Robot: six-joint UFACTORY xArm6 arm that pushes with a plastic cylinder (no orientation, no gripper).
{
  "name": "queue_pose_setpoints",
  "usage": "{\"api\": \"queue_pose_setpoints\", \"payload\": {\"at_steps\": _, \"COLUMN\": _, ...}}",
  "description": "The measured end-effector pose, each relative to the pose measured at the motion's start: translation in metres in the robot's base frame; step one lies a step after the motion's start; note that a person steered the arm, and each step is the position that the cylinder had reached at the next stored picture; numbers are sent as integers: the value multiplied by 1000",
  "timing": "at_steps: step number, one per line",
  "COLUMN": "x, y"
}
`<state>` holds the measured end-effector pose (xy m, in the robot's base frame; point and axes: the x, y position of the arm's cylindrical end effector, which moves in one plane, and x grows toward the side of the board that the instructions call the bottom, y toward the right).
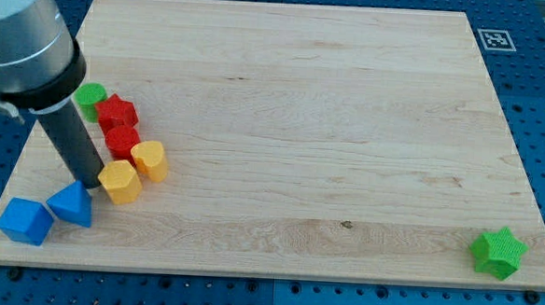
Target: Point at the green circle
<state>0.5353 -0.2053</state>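
Observation:
The green circle (pixel 90 96) lies near the board's left edge, partly behind my arm. My tip (pixel 91 181) rests on the board well below it, between the blue triangle (pixel 73 204) and the yellow hexagon (pixel 120 181). A red star (pixel 117 113) touches the green circle on its right. A red block (pixel 122 142) sits below the star. A yellow heart-like block (pixel 150 160) lies right of it.
A blue cube (pixel 24 221) sits at the bottom left corner of the wooden board (pixel 293 126). A green star (pixel 498 252) sits at the bottom right corner. A black-and-white marker (pixel 492 39) is at the top right.

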Motion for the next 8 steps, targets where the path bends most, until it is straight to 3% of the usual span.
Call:
{"api": "queue_pose_setpoints", "payload": {"at_steps": 5, "x": 19, "y": -3}}
{"api": "queue_pose_setpoints", "payload": {"at_steps": 7, "x": -73, "y": -36}}
{"api": "queue_pose_setpoints", "payload": {"at_steps": 8, "x": -81, "y": -47}}
